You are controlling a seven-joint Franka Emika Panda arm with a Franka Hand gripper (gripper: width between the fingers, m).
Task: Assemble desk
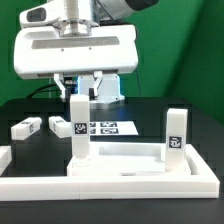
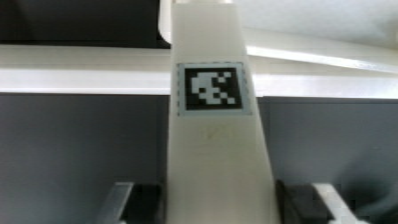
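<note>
Gripper (image 2: 215,204): jaws partly apart, straddling the top of the near leg (image 1: 78,130). In the wrist view I see the fingers (image 2: 125,200) on either side of that leg, each with a thin dark strip next to it. The pads press on it and hold it.

The near leg stands upright on the desk top (image 1: 130,180), at its front corner on the exterior view's left, tag facing the wrist camera. The desk top lies flat on the black table (image 1: 30,150), raised rim upward.

A second upright leg (image 1: 176,135) stands at the front corner on the exterior view's right, well apart from the gripper. Two loose legs (image 1: 25,127) (image 1: 60,127) lie on the table behind and to the left, near the near leg. The marker board (image 1: 105,128) lies flat just behind the desk top, between the upright legs. I see open room above the desk top's middle
</note>
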